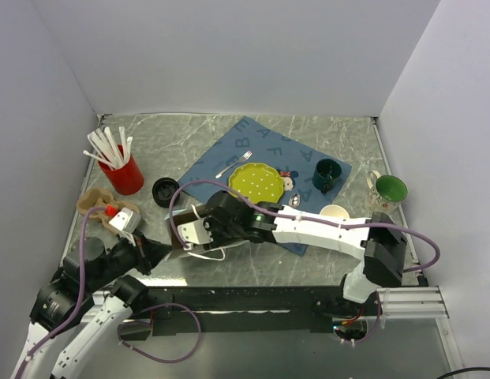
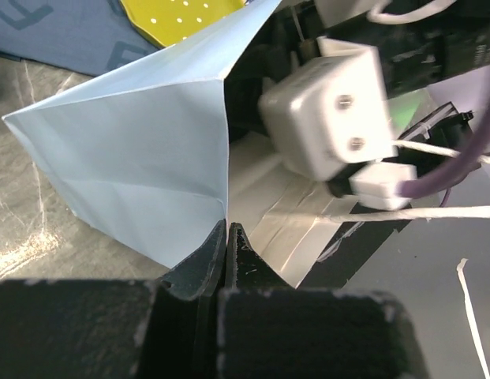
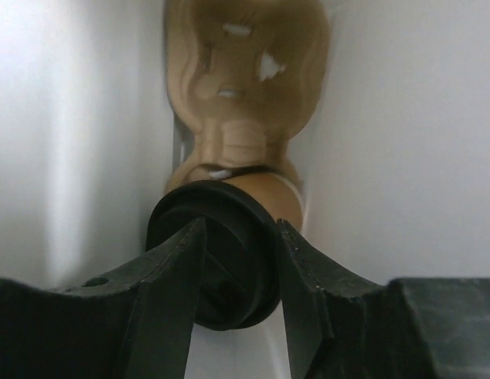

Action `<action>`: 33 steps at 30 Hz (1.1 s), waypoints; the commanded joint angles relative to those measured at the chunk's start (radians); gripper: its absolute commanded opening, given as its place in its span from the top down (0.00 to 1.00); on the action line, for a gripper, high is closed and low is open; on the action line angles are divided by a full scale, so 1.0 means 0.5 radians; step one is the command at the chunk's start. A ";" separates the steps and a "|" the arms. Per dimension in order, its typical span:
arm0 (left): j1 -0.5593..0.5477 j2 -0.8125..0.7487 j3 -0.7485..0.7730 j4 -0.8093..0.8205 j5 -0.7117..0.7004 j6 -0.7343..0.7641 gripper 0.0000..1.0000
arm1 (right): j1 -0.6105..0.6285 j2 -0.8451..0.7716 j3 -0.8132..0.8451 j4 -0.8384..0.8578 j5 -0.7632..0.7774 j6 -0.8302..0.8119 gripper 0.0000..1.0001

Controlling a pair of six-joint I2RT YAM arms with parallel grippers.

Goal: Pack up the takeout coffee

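Right wrist view: the right jaws [image 3: 241, 226] are seen partly spread, one finger at each side of the round black plastic lid of the tan-brown paper takeout coffee cup [image 3: 231, 264]. Whether the lid is truly pressed cannot be told. The cup is found lying inside the white paper bag [image 3: 387, 158], its lid turned to the camera, and a tan moulded shape [image 3: 245, 87] is seen beyond it, deeper between the white walls.

In the left wrist view the left jaws [image 2: 227, 230] are pressed together on the edge of the bag, pinching it at the open mouth.

From the top external view, the bag is seen near the front edge of the grey marbled worktop [image 1: 323, 134], just beside the blue lettered cloth [image 1: 221, 154] that carries a yellow-green dotted plate [image 1: 256, 183]. A loose black lid [image 1: 166, 189] and a red cup of white straws [image 1: 125, 178] are placed further to the left.
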 commanded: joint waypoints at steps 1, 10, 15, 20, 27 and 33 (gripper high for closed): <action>0.003 -0.088 0.019 0.068 0.014 0.046 0.99 | 0.046 0.078 0.125 -0.069 0.174 -0.023 0.45; 0.003 -0.131 0.013 0.065 0.060 0.071 0.99 | 0.055 0.072 0.033 0.026 0.239 -0.070 0.28; 0.000 -0.159 0.007 0.062 0.053 0.062 0.99 | 0.052 0.096 -0.016 0.023 0.209 -0.036 0.30; 0.003 -0.159 0.010 0.065 0.050 0.062 0.99 | 0.052 0.139 0.017 -0.081 0.175 -0.024 0.31; 0.003 -0.174 0.013 0.062 0.032 0.053 0.99 | 0.037 0.219 0.143 -0.259 0.123 -0.045 0.45; 0.003 -0.186 0.013 0.062 0.020 0.046 0.99 | 0.030 0.216 0.174 -0.299 0.107 -0.042 0.57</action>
